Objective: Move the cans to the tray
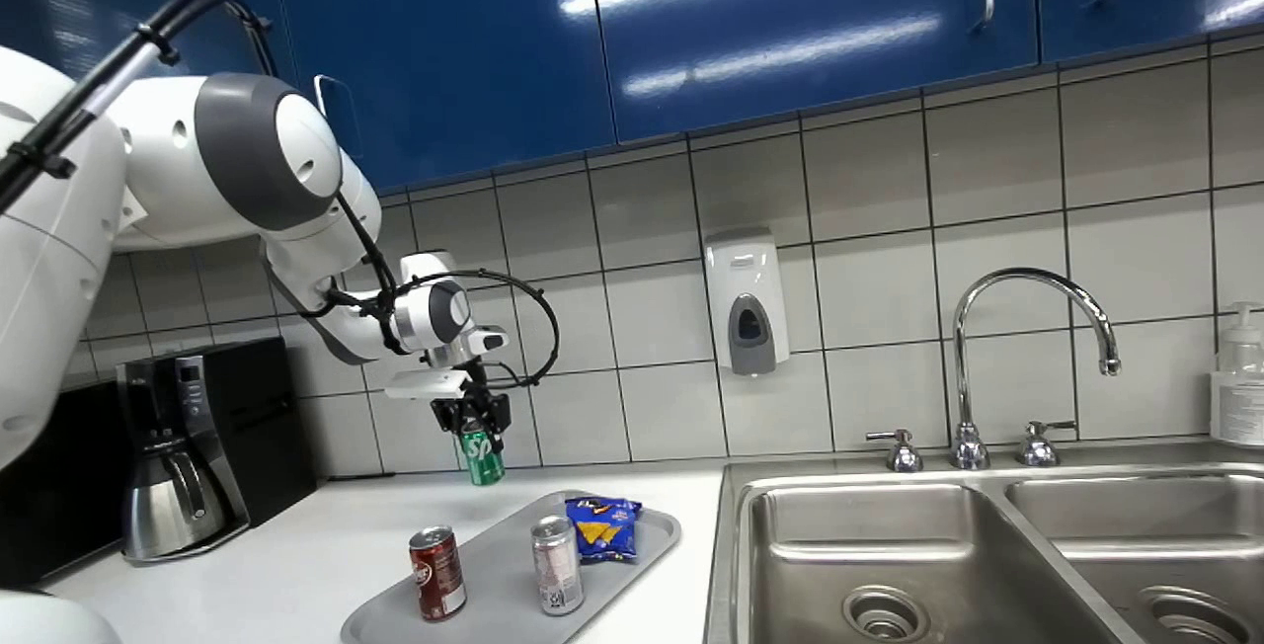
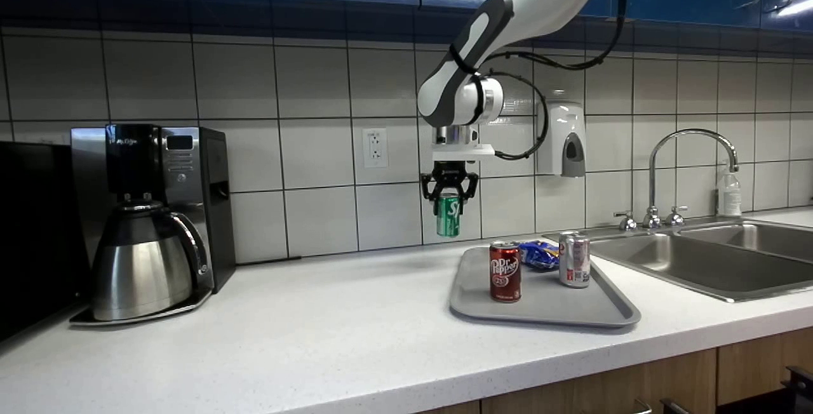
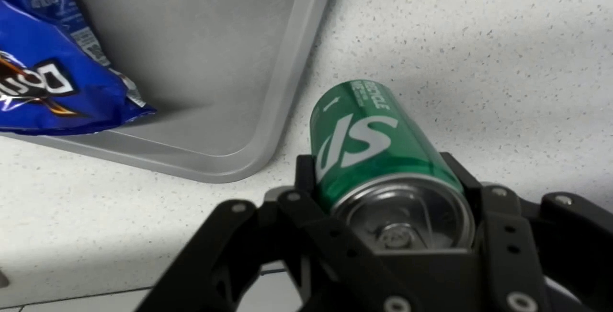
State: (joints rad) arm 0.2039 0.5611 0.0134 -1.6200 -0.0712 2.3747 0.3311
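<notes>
The green can (image 1: 484, 461) is held upright in my gripper (image 1: 474, 422), in the air behind the tray near the tiled wall. In an exterior view the green can (image 2: 448, 220) hangs above the counter under the gripper (image 2: 449, 203). In the wrist view the fingers (image 3: 378, 161) press both sides of the green can (image 3: 373, 135) near its top, and it is outside the corner of the grey tray (image 3: 215, 63). The red can (image 2: 505, 274) and the silvery can (image 2: 574, 261) stand upright on the tray (image 2: 540, 313), also seen in an exterior view (image 1: 494, 565).
A blue snack packet (image 1: 604, 527) lies on the tray near its back edge. A coffee maker (image 2: 152, 223) stands at the far left of the counter (image 2: 286, 338). The steel sink (image 2: 673, 261) lies right of the tray. A soap dispenser (image 1: 748, 303) hangs on the wall.
</notes>
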